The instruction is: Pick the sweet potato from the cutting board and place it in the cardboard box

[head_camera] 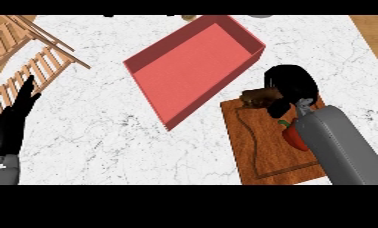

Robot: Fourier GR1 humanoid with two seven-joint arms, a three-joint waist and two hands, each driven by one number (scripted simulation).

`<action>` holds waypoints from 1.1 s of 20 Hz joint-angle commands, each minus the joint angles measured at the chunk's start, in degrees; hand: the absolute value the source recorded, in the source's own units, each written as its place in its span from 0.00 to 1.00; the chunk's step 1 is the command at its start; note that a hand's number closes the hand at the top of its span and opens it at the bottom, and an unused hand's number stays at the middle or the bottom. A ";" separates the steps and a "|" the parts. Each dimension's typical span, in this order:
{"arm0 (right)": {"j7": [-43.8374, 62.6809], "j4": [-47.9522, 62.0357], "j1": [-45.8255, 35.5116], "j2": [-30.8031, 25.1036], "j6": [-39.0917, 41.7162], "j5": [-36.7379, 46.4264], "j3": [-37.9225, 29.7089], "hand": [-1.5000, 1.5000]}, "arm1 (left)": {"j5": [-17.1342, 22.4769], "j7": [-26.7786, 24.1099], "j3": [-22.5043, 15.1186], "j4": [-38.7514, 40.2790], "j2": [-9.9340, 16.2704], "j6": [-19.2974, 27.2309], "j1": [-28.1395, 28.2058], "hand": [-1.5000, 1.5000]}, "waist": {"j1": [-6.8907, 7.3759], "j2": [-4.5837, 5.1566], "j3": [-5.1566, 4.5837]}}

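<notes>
A brown sweet potato (260, 97) lies at the far end of the wooden cutting board (258, 147) on the right of the counter. My right hand (294, 84) is over the board's far right corner, its fingers curled down against the sweet potato's right side. A red pepper (294, 137) lies on the board, partly hidden under my right forearm. The box (193, 67) is a red open tray, set at an angle just left of and beyond the board, with nothing in it. My left hand (16, 117) rests open at the left edge, fingers up.
A wooden slatted rack (33, 57) stands at the far left corner. The white marble counter (111, 137) spreads between my left hand and the board. Small objects (189, 17) peek in at the far edge.
</notes>
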 commanded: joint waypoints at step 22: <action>-2.30 -23.35 -8.06 3.97 -7.19 -8.74 -11.54 1.00 | -1.57 2.21 -0.82 0.03 -2.16 -1.07 -3.69 0.50 | 1.92 0.70 -0.25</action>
